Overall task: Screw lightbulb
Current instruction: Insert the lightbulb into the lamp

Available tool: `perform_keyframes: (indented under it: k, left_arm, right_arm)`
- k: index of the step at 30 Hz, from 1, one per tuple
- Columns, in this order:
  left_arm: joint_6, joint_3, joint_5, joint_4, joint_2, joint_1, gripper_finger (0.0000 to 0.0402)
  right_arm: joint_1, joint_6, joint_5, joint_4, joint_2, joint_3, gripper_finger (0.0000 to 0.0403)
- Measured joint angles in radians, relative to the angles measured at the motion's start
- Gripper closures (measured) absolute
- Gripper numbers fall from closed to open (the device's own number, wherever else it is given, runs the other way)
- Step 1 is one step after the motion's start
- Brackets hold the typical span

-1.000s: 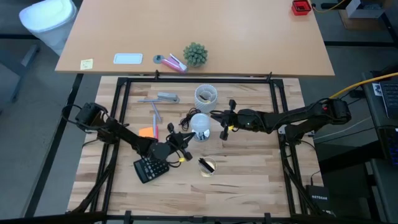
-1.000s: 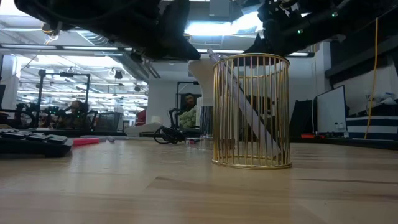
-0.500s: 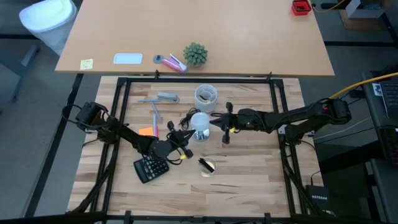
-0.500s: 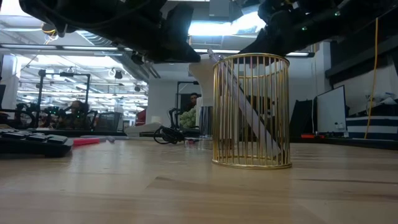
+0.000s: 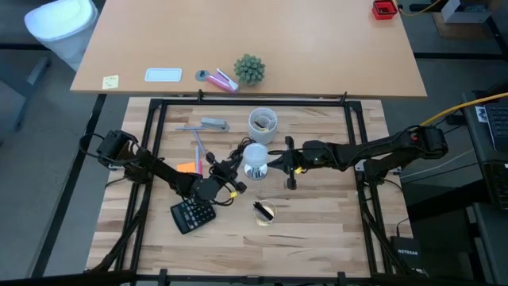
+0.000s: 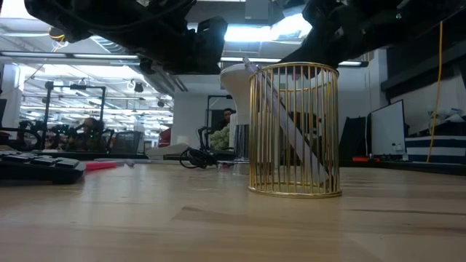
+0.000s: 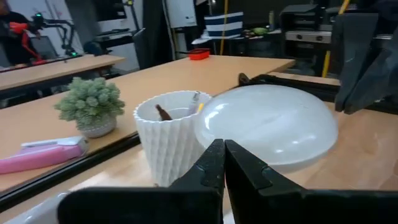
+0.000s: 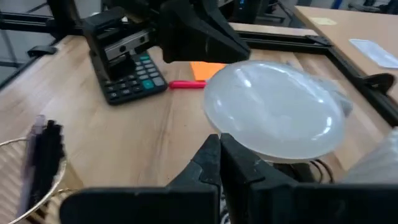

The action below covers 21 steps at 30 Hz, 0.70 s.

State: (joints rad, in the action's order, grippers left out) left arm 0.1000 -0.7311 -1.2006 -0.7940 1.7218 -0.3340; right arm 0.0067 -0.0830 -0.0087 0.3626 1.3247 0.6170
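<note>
The lightbulb [image 5: 255, 158] stood near the middle of the wooden table [image 5: 317, 226], its white dome uppermost, with both arms drawn in on it from opposite sides. The left gripper [image 5: 230, 176] sat just beside the bulb on the calculator's side, its fingers [image 7: 214, 163] pressed together with nothing between them. The right gripper [image 5: 279, 159] faced it from the other side, jaws likewise closed and empty; whether either tip actually touched the glass could not be judged from where the view was blocked by the arms. The black calculator [image 5: 191, 215] lay under the left arm, with a red pen [image 8: 186, 84] and an orange note [image 5: 187, 168] near it. A white ribbed cup [image 7: 169, 137] stood just behind the bulb, a gold wire holder [image 6: 294, 129] nearer the table's front edge.
</note>
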Motion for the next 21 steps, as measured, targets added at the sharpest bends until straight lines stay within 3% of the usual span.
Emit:
perform_keyframes:
  k: [11,21]
  left_arm:
    - [-0.009,0.0,-0.041,-0.002,0.0,-0.019,0.0399]
    - [-0.02,0.0,0.152,-0.002,0.0,-0.037,0.0399]
  right_arm:
    - [-0.009,-0.004,0.288,0.007,-0.044,0.0,0.0398]
    - [-0.048,0.006,0.233,0.077,0.033,0.0,0.0398]
